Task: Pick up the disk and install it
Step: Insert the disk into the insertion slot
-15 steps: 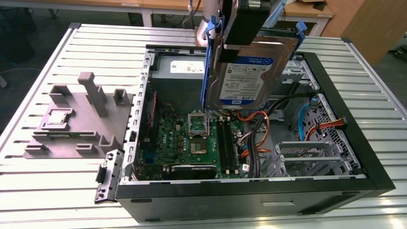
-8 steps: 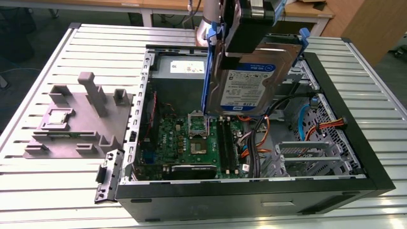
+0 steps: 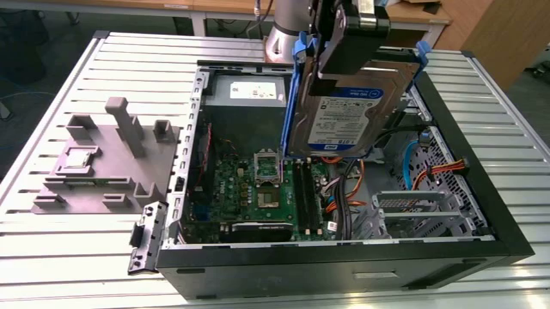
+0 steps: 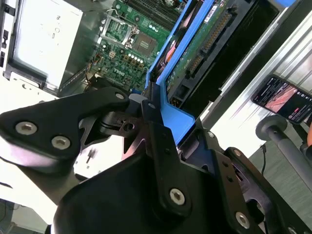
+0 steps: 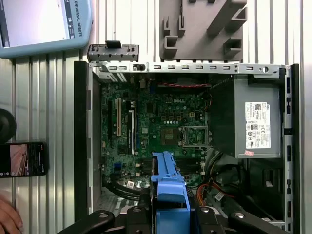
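The disk (image 3: 344, 116) is hanging upright in its blue carrier, just above the open computer case (image 3: 326, 264) and over the motherboard (image 3: 257, 199). The claw (image 3: 346, 71) is clenching its top edge. On the exterior view's left, a grey fixture block (image 3: 94, 170) is sitting on the slatted table (image 3: 69, 257).

A white-and-blue label w/ fine print is carried on the disk (image 3: 342, 119). A white label w/ print & symbols is stuck on the grey metal box (image 5: 257, 126). Small dark lettering is printed along the tablet's teal frame (image 5: 80, 22), & some white lettering on the motherboard (image 5: 165, 124), approx. mid-board.
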Action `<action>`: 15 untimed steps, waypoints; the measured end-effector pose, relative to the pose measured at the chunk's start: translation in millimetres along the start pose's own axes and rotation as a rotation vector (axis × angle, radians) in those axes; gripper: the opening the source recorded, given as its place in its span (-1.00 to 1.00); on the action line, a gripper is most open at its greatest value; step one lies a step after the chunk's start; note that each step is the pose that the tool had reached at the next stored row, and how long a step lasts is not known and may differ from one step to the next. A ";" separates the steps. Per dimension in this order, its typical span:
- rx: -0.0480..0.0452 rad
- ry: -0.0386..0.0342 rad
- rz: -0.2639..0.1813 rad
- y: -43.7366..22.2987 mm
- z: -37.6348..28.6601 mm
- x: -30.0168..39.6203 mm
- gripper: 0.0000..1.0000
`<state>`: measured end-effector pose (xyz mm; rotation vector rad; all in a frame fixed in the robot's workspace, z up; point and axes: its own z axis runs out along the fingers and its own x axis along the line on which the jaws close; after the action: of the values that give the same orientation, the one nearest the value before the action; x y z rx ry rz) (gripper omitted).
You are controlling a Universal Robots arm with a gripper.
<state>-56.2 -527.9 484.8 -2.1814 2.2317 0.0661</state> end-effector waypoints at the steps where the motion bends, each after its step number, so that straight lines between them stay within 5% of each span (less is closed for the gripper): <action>1: 0.0001 0.0001 0.000 -0.1 0.3 0.0 -0.27; 7: 0.0008 0.0001 0.000 -2.0 2.3 8.0 -0.27; 15: 0.0008 0.0002 0.000 -23.4 5.2 9.2 -0.27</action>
<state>-33.1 -537.4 478.8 -2.1811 2.2314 0.0650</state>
